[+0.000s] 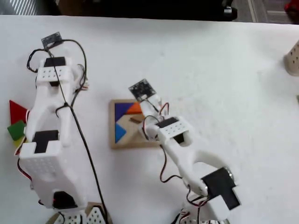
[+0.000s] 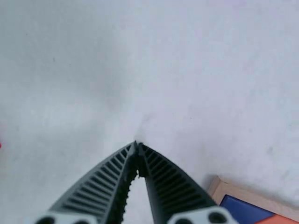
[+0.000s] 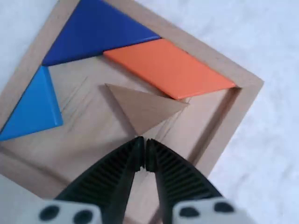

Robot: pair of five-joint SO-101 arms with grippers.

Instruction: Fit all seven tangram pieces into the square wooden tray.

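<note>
The square wooden tray (image 1: 112,126) lies mid-table. It holds a dark blue triangle (image 3: 96,32), an orange parallelogram (image 3: 168,67), a light blue triangle (image 3: 35,105) and a brown triangle (image 3: 140,105). My right gripper (image 3: 142,142) hangs shut over the tray floor, its tips at the brown triangle's nearest corner with nothing between them. My left gripper (image 2: 137,147) is shut and empty over bare table, just off a tray corner (image 2: 224,189). A red triangle (image 1: 17,111), a green square (image 1: 16,129) and a yellow piece (image 1: 18,140) lie at the table's left edge, beside the left arm.
Black cables trail from the left arm (image 1: 51,98) toward the front edge. A beige object (image 1: 293,58) stands at the far right. White table stretches open behind and to the right of the tray.
</note>
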